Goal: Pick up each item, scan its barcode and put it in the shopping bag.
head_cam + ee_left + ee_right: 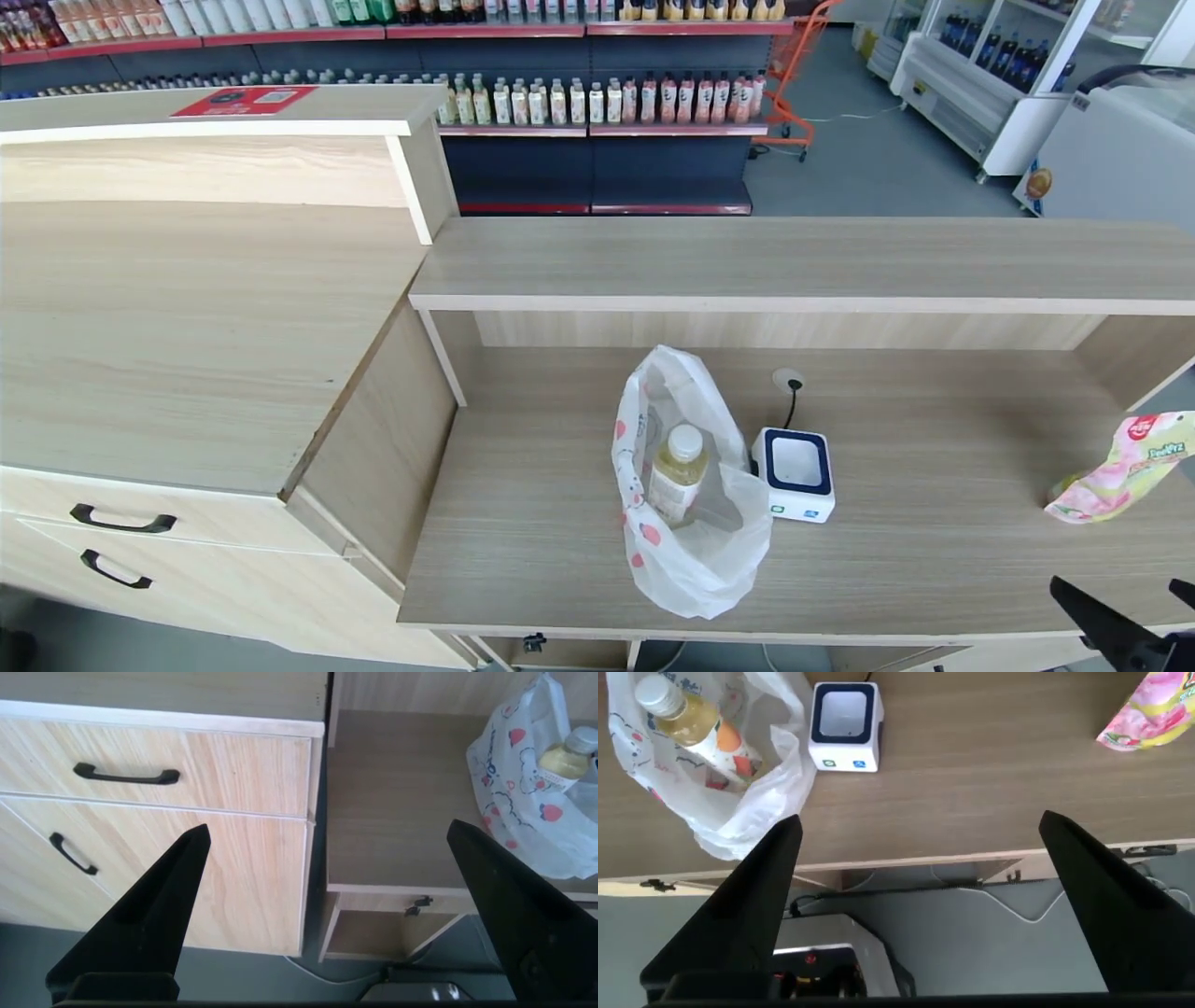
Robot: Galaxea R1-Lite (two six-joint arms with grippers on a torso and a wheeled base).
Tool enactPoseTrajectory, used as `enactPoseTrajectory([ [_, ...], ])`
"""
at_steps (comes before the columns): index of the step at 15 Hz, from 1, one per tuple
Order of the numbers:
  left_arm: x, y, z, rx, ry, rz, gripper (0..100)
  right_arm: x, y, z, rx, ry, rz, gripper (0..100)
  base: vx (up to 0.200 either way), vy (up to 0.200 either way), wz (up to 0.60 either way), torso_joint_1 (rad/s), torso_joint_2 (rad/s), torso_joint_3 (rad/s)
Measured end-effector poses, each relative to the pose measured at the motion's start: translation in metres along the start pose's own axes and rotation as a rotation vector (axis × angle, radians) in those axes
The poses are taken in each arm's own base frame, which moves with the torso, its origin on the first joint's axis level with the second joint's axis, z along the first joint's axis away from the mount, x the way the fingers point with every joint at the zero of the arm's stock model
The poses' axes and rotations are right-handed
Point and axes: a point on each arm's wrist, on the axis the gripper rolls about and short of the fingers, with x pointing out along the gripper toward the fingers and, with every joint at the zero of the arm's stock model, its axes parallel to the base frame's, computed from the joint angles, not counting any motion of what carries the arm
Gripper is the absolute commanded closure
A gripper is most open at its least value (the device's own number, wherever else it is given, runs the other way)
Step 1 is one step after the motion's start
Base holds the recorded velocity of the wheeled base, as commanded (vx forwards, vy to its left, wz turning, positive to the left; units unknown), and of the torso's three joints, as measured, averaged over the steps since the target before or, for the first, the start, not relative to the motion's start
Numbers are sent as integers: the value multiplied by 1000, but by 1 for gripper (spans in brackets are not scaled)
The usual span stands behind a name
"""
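One item bagged, one lying loose.
One white plastic shopping bag with red prints [695, 560] on the wooden counter [934, 551] holds one yellow drink bottle with a white cap [679, 471]. One white-and-blue scanner box [795, 471] sits just beside it, and one pink snack pouch [1116, 467] lies well apart. The left gripper [329, 829] and right gripper [920, 819] both gape empty.

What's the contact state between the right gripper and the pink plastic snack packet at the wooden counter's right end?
Apart. The head view shows a stretch of bare wooden counter between the open right gripper and the pink plastic snack packet.
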Motion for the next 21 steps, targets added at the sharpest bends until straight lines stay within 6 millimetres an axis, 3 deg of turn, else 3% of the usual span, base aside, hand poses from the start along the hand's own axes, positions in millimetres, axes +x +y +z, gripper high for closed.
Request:
enactPoseTrajectory([
  [3, 0, 0, 0, 1, 0, 1, 0, -48, -7, -35, 2, -48, -24, 0, -200, -200, 0, -1, -1, 2],
  [6, 0, 0, 0, 1, 0, 2, 0, -66, -10, -55, 12, -130, -51, 0, -200, -200, 0, 14, 4, -1],
  [12, 0, 0, 0, 0, 0, 5, 0, -73, -11, -59, 23, -225, -52, 0, -200, -200, 0, -3, 2, 2],
  [15, 0, 0, 0, 9, 0, 2, 0, -74, -11, -60, 26, -235, -56, 0, 0, 0, 0, 0, 0, 0],
  [21, 0, 0, 0, 27, 0, 1, 0, -75, -10, -60, 27, -246, -60, 0, 0, -200, 0, 5, 2, -1],
])
